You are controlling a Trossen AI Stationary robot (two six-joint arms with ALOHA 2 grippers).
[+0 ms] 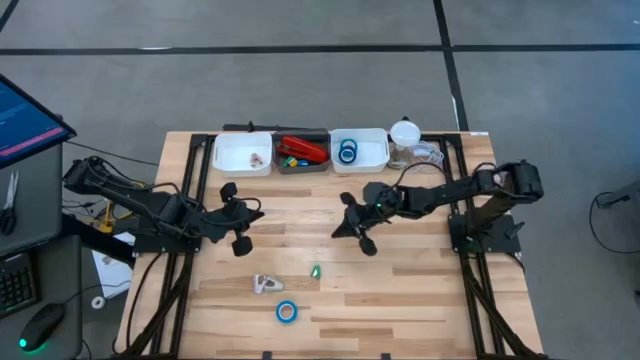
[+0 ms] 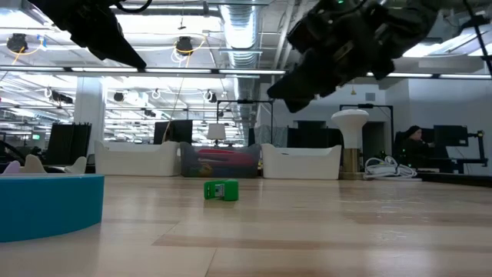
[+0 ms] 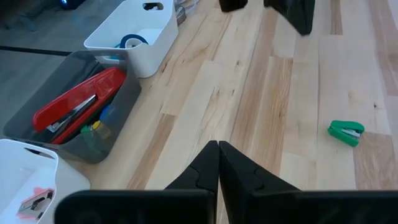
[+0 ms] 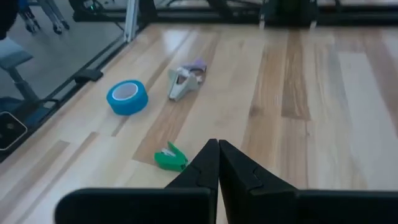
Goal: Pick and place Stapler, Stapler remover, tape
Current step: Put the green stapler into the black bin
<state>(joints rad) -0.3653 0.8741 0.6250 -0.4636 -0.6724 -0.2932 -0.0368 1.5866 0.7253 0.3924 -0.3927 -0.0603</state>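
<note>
above mid-table, left gripper [image 1: 243, 228] and right gripper [image 1: 352, 226] both pinched shut, empty. next: open wide, descend squarely over loose tape [image 1: 286, 311], avoid staple remover [image 1: 266, 284].

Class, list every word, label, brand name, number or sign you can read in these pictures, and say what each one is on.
None can be read.
The monitor at the table's edge shows lines of text, too small to read.
The stapler, the tape and the bins show no readable label.
</note>
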